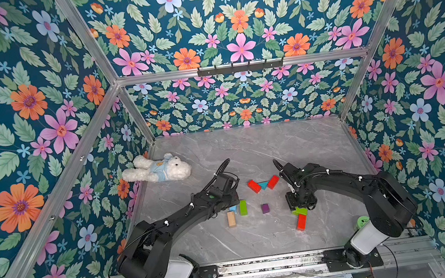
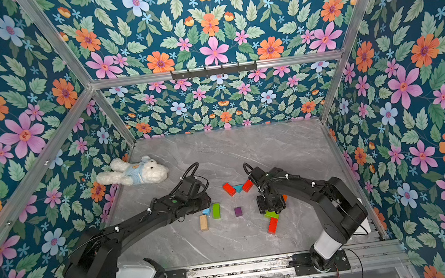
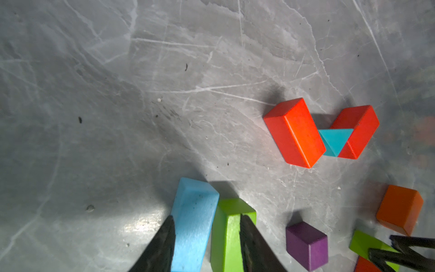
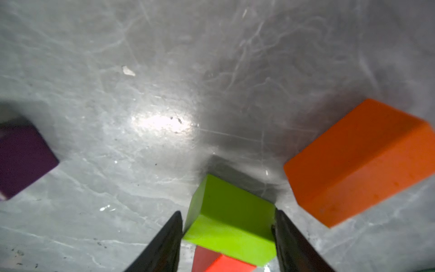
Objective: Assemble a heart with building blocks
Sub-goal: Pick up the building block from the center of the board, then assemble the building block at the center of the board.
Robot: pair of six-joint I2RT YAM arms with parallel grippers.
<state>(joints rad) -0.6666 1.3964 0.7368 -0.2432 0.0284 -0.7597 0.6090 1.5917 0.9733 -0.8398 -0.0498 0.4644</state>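
Left wrist view: the left claw [image 3: 206, 219] is seen low over the desk [image 3: 117, 94] with its jaws apart. One finger is beside the light blue bar [image 3: 194, 226] and the other is over the green bar [image 3: 226, 235] touching it. Whether anything is clamped cannot be told. In the right wrist view, the right claw [image 4: 227, 212] is set closely around a second green block [image 4: 231, 226], which lies against a lone red bar [image 4: 226, 265]; a firm grip cannot be confirmed. The heart [image 1: 263, 185] is only begun at mid-desk: two red bars [image 3: 294, 134] are set against the teal triangle [image 3: 335, 141]. The purple cube [image 1: 265, 208] is left apart, nearer the arms.

The step in hand is judged to be the picking of side pieces. The blue bar should be parted from its green neighbour before closing, so that one block alone is taken across its narrow width. The finished notch should be approached slowly, lest it be nudged. No container is seen.
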